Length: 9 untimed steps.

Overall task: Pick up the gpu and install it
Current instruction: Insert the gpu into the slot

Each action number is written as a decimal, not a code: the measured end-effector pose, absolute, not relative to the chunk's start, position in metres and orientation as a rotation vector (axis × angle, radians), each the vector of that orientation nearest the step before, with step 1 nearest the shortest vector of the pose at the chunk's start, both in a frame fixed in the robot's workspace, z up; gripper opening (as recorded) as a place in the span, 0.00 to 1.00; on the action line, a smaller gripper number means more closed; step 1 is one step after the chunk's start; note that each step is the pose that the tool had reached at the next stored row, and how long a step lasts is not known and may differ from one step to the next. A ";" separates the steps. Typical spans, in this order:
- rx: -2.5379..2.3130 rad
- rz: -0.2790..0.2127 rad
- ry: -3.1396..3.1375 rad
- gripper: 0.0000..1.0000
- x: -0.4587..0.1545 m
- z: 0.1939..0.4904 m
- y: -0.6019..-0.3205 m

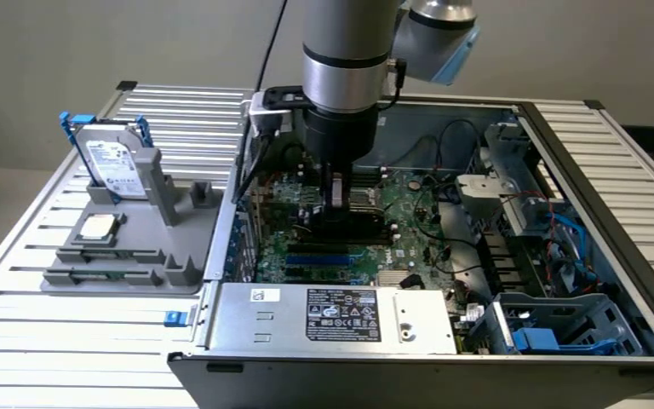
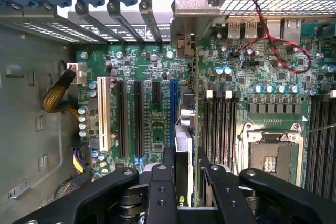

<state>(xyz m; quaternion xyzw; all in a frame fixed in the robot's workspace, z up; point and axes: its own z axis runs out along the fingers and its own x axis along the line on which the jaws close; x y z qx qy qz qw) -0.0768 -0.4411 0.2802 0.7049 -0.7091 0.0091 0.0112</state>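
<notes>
The tool point(image 2: 185, 156) is down inside the open computer case point(image 1: 599, 170), jaws partly closed on the gpu point(image 2: 183, 132). It grips the card edge-on over the motherboard point(image 2: 152, 124), right beside the blue slot point(image 2: 172, 108), towards the exterior view's back.

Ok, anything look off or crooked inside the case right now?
Nothing looks damaged or spilled. The gpu stands upright in the gripper, parallel to the slots and not visibly skewed. Two minor oddities: the CPU socket is empty, and a red-black wire loops loose over the board.
</notes>
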 end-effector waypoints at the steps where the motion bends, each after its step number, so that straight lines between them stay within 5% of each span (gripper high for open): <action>1: 2.199 0.027 -2.212 0.27 -0.077 0.280 -0.442; 9: 2.200 0.022 -2.213 0.27 -0.075 0.280 -0.450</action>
